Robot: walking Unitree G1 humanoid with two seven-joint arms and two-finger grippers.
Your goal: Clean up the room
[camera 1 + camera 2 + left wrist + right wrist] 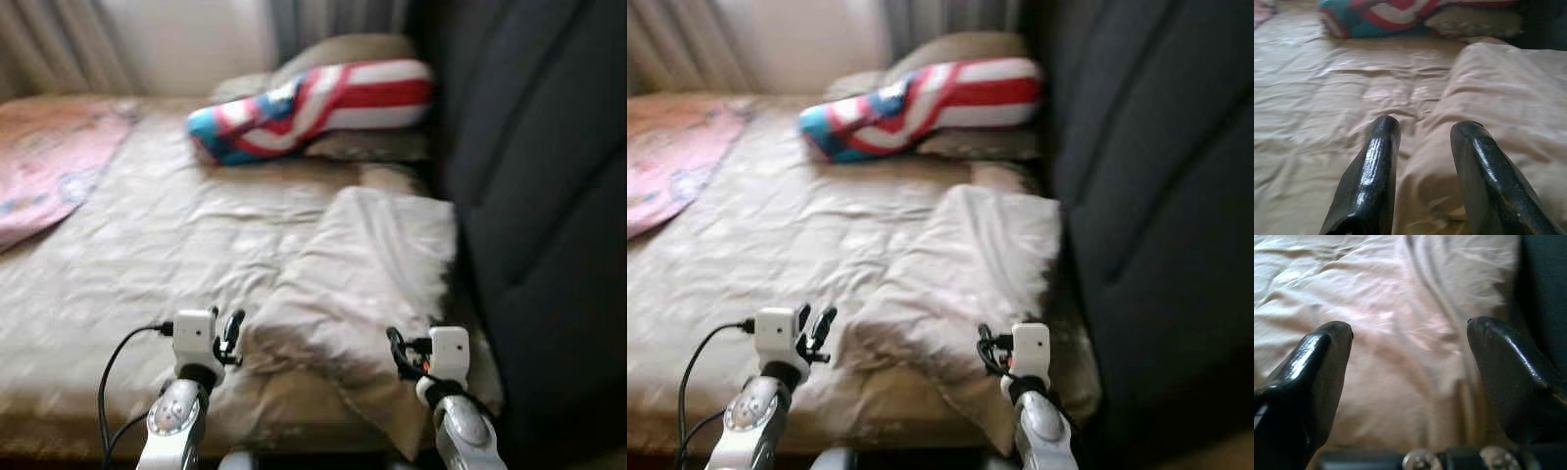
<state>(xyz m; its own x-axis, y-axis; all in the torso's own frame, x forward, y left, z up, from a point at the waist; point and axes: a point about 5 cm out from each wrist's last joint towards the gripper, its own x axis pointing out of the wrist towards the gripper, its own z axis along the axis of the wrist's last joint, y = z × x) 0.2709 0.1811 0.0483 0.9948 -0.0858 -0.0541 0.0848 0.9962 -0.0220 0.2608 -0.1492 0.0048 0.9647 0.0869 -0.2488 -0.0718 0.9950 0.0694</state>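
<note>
Both grippers spread, holding nothing: left gripper and right gripper hover at the near edge of the bed. Beige pillow lies just ahead, between them, long axis running away toward the striped pillow. Right arm slightly nearer its bulk. Pink cloth far left; dark panel hard right. Sheet wrinkled, frames blurred.
</note>
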